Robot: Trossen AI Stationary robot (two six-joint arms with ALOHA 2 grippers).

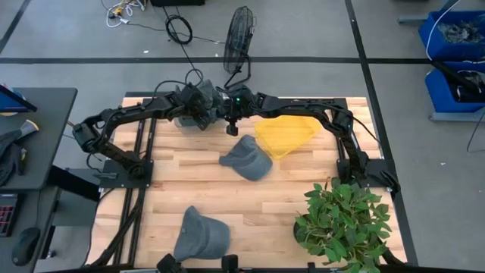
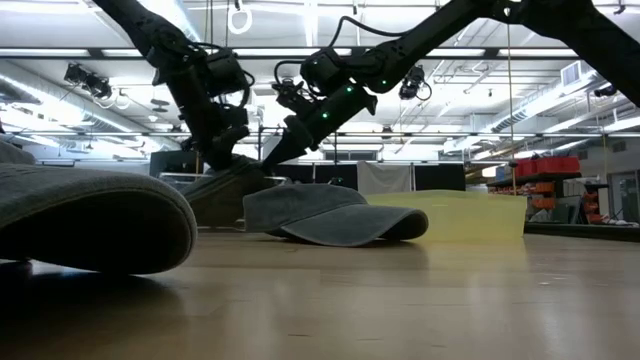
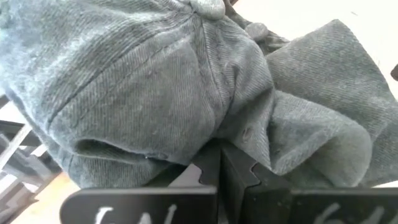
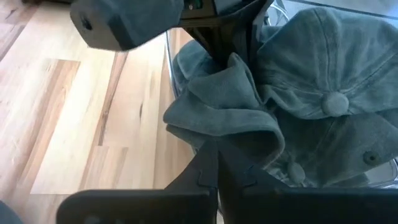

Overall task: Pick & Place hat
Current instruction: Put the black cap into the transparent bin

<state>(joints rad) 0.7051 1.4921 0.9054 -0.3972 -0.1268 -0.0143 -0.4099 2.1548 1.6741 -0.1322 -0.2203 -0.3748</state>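
Left pincer (image 3: 219,163) and right pincer (image 4: 214,163) each clamp grey hat (image 4: 249,118), seemingly same one; wooden table (image 1: 288,205).

Grey-blue hats (image 1: 247,158) lie on pale wood table (image 1: 227,197) beside a yellow bin (image 1: 286,135).

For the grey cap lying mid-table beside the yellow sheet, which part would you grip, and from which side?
Probably the brim. In the low view the grey cap rests flat, crown domed, the brim a thin edge jutting toward the yellow sheet. A gripper coming from above at that edge could close on the thin brim; the rounded crown gives less to pinch. Both grippers are busy at the hat pile behind.
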